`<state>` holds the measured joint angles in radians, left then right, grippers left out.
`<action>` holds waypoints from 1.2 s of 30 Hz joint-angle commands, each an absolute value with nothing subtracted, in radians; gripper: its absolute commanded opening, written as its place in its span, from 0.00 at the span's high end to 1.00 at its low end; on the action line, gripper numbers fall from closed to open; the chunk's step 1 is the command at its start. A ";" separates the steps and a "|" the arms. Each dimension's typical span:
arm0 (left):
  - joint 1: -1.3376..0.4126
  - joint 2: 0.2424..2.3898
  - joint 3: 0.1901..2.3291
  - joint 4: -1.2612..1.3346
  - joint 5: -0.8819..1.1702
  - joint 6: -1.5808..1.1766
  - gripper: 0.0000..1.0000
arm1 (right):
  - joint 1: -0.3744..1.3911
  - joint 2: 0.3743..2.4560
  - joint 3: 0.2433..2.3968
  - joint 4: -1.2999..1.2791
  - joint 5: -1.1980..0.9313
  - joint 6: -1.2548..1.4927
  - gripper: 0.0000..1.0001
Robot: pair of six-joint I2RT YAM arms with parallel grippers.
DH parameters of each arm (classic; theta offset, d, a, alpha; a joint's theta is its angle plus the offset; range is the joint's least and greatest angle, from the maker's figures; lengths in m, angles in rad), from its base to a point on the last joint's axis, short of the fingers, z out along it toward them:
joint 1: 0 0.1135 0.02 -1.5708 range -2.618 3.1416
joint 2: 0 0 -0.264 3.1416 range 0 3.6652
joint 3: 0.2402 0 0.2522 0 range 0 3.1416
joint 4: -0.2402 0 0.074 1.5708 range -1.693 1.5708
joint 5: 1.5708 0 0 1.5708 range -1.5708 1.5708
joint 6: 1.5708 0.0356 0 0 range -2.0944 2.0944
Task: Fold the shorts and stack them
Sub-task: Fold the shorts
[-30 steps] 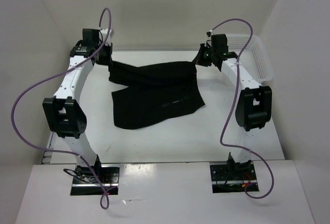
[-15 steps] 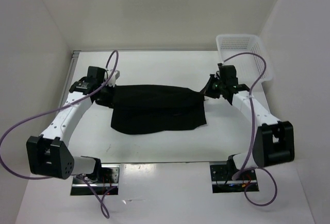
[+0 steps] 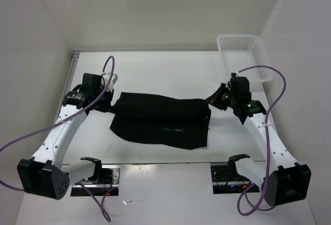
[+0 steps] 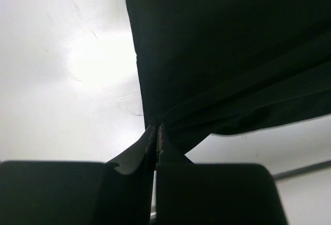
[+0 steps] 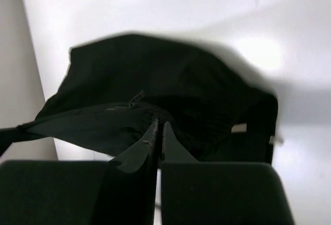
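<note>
My left gripper [image 4: 156,132] is pressed together on a pinch of black cloth, its two tips meeting with the fabric caught between them. What it holds is the left end of the shorts' upper layer, nearer than the far left corner. My right gripper [image 5: 159,126] is closed the same way, its tips nipped onto a fold at the far right corner of the same garment.

Between the two pinches the shorts lie with their long axis running left to right across the middle of the white table [image 3: 155,70]. The far edge runs fairly straight from the right gripper to a free corner beyond the left one. The rest spreads toward the near side and rests flat, with a narrower upper layer lying along the far part over a wider layer beneath. The near right corner reaches a little nearer than the near left one.

My left arm has its elbow low at the near left. Its forearm reaches away toward the far side, and the wrist turns inward to the right. My right arm mirrors it, with the elbow at the near right, the forearm slanting far and left, and the wrist turned toward the cloth. Purple cables [image 3: 31,137] loop out from both arms.

A white mesh basket [image 3: 261,62] stands at the far right corner of the table, apart from the shorts
</note>
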<state>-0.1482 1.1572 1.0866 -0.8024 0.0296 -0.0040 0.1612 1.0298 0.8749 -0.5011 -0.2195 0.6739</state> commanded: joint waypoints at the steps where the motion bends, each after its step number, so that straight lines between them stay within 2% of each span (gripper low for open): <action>1: -0.167 1.106 0.956 -0.854 -0.012 0.000 0.99 | 0.161 0.990 0.795 -0.658 -0.233 0.808 1.00; 6: -0.176 1.074 0.822 -0.807 -0.021 0.000 0.98 | 0.210 0.858 0.723 -0.788 -0.242 0.937 0.98; 8: -0.176 1.065 0.781 -0.795 -0.021 0.000 0.98 | 0.231 0.779 0.680 -0.854 -0.242 0.977 0.86; 9: -0.176 1.065 0.766 -0.782 -0.031 0.000 0.98 | 0.274 0.760 0.680 -0.868 -0.233 1.001 0.71; 10: -0.176 1.065 0.752 -0.782 -0.031 0.000 0.96 | 0.300 0.737 0.670 -0.889 -0.233 1.028 0.66; 13: -0.186 1.045 0.701 -0.782 -0.031 0.000 0.89 | 0.397 0.736 0.661 -0.951 -0.219 1.095 0.63; 16: -0.186 1.034 0.683 -0.782 -0.031 0.000 0.85 | 0.486 0.726 0.661 -1.002 -0.219 1.156 0.63; 18: -0.186 1.013 0.683 -0.791 -0.040 0.000 0.79 | 0.520 0.672 0.679 -1.025 -0.219 1.207 0.65; 19: -0.186 1.012 0.683 -0.792 -0.049 0.000 0.69 | 0.534 0.660 0.692 -1.025 -0.183 1.207 0.71; 20: -0.186 1.012 0.683 -0.792 -0.049 0.000 0.51 | 0.543 0.670 0.704 -1.005 -0.164 1.207 0.74; 21: -0.186 1.003 0.699 -0.775 -0.066 0.000 0.48 | 0.543 0.696 0.713 -0.977 -0.155 1.183 0.77; 22: -0.186 1.003 0.712 -0.749 -0.077 0.000 0.48 | 0.543 0.736 0.713 -0.939 -0.155 1.164 0.85; 23: -0.186 1.003 0.756 -0.736 -0.077 0.000 0.48 | 0.543 0.844 0.725 -0.857 -0.167 1.143 0.88; 25: -0.186 1.012 0.814 -0.713 -0.043 0.000 0.42 | 0.584 0.969 0.793 -0.796 -0.125 1.082 0.94; 27: -0.186 1.046 0.877 -0.671 -0.014 0.000 0.35 | 0.630 1.138 0.903 -0.784 -0.040 1.025 0.94; 29: -0.186 1.078 0.877 -0.629 0.012 0.000 0.35 | 0.643 1.254 0.934 -0.764 0.040 0.993 0.94; 33: -0.196 1.234 0.822 -0.491 0.012 0.000 0.35 | 0.643 1.383 0.885 -0.692 0.026 0.956 0.96; 36: -0.196 1.273 0.781 -0.422 0.025 0.000 0.35 | 0.643 1.463 0.830 -0.640 -0.003 0.946 0.96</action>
<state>-0.1917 1.2510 0.8165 -0.5163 -0.0055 -0.0032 0.6353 1.4094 0.8684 -0.7124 -0.0288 0.9794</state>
